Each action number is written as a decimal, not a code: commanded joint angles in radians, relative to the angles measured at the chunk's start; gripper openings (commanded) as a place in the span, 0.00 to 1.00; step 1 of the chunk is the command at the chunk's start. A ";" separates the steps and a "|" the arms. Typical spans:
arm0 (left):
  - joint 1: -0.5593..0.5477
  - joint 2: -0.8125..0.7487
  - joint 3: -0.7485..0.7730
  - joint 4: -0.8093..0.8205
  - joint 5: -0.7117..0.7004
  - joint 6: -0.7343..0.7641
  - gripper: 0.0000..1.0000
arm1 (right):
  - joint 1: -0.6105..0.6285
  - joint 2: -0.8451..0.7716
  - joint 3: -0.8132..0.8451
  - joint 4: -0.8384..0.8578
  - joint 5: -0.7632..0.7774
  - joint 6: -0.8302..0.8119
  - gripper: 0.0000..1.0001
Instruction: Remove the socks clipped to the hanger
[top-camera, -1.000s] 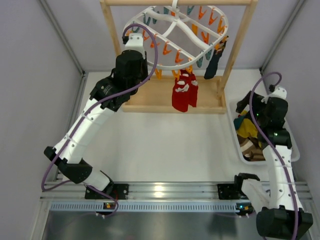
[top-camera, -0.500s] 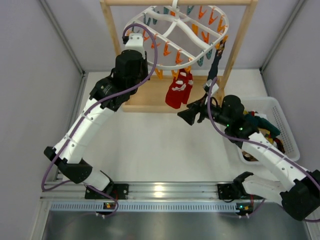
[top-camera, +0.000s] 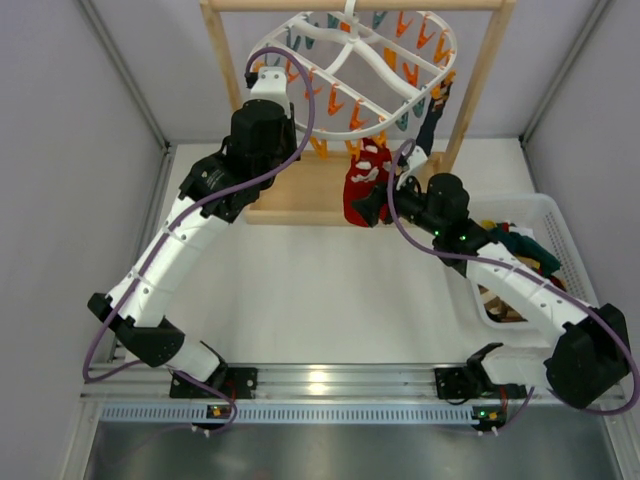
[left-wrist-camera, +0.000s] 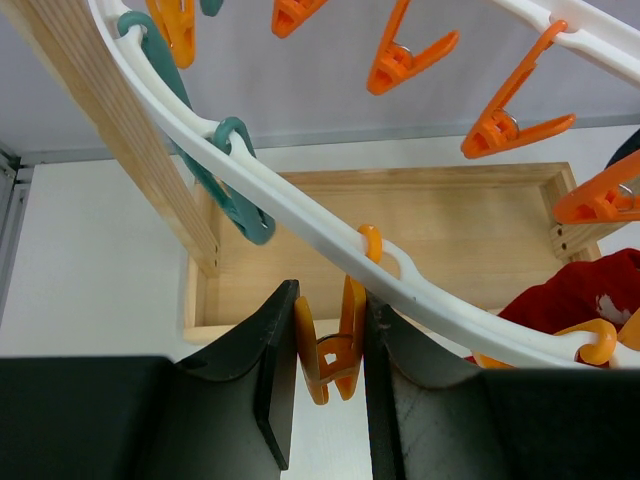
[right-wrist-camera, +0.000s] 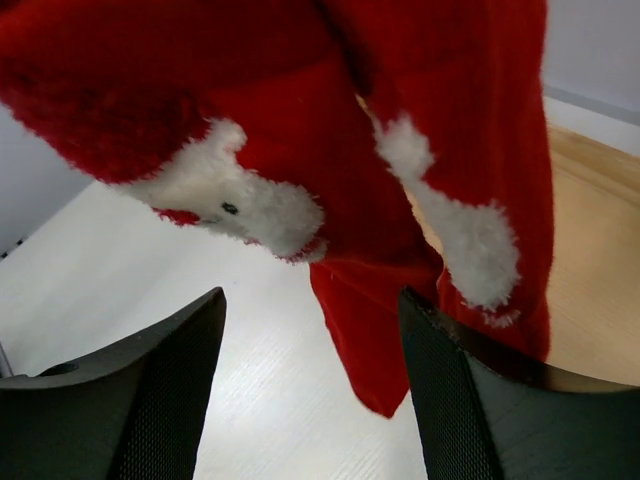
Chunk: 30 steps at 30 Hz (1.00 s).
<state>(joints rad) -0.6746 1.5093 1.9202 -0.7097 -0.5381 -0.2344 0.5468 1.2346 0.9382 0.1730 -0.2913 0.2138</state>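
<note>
1. Up at the ring, the left claw (left-wrist-camera: 328, 300) is closed on an orange clip (left-wrist-camera: 335, 345), one finger pressed against each side of it.
2. That clip dangles from the white rim of the hanger (left-wrist-camera: 300, 215); more orange and teal clips hang along the same rim.
3. Beyond and below the rim are the post and flat base of the wooden stand (left-wrist-camera: 400, 230), which rests on the white surface (top-camera: 330, 300).
4. The right claw (right-wrist-camera: 310, 310) is open, its two dark fingers spread wide apart.
5. Between and just ahead of those fingers hang the red socks (right-wrist-camera: 400, 120), fluffy with white marks. Whether either finger touches them I cannot tell.
6. From above, the red socks are clipped at the front edge of the hanger and droop over the stand's base.
7. A dark sock (top-camera: 428, 120) is clipped at the hanger's right side, close to the stand's right post.
8. Behind the right arm, a white bin (top-camera: 560, 215) sits on the surface by the right wall, with a loose pile of socks (top-camera: 515, 245) in it, teal and mustard among them.
</note>
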 joint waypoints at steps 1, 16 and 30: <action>0.017 -0.032 0.025 -0.019 -0.037 -0.013 0.23 | 0.015 0.006 0.047 0.028 0.064 -0.063 0.66; 0.017 -0.052 0.016 -0.017 -0.022 -0.008 0.24 | 0.012 0.101 0.072 0.033 0.040 -0.097 0.69; 0.017 -0.066 0.017 -0.019 -0.005 -0.011 0.27 | 0.010 0.158 0.017 0.233 -0.118 -0.030 0.36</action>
<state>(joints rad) -0.6720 1.4986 1.9202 -0.7101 -0.5156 -0.2344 0.5472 1.3930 0.9691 0.2489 -0.3309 0.1574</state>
